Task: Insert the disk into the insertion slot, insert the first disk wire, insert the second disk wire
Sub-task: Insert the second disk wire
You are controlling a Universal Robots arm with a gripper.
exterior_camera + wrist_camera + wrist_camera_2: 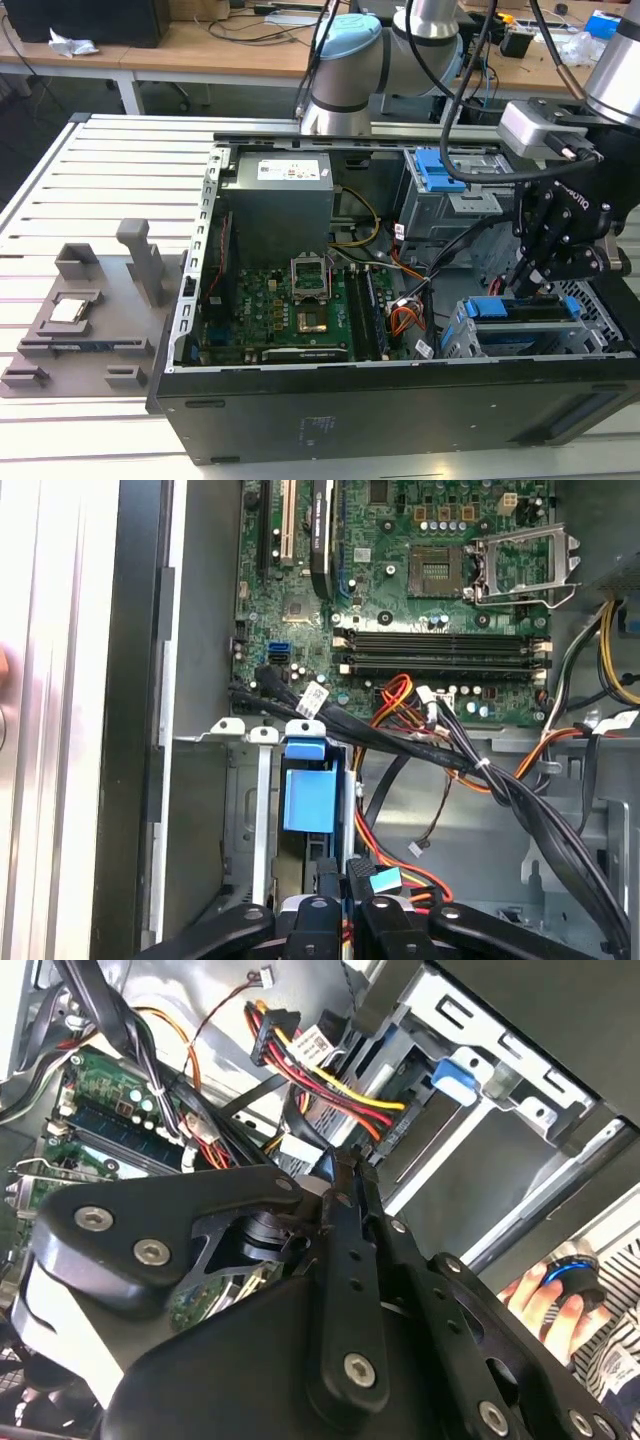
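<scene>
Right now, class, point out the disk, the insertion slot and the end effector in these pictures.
the disk (525, 308), exterior view, on its blue carrier frame.
the insertion slot (462, 338), exterior view, on the cage's grey metal side.
the end effector (345, 900), first wrist view, between its black fingertips.

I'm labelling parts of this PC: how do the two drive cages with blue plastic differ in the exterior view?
The low cage sits at the case's front corner under the gripper; the taller cage stands further back, with the robot's black cable looping across it. The low cage carries a flat blue frame lying across its top; the taller cage has an upright blue latch on its face. Both are grey sheet metal.
</scene>
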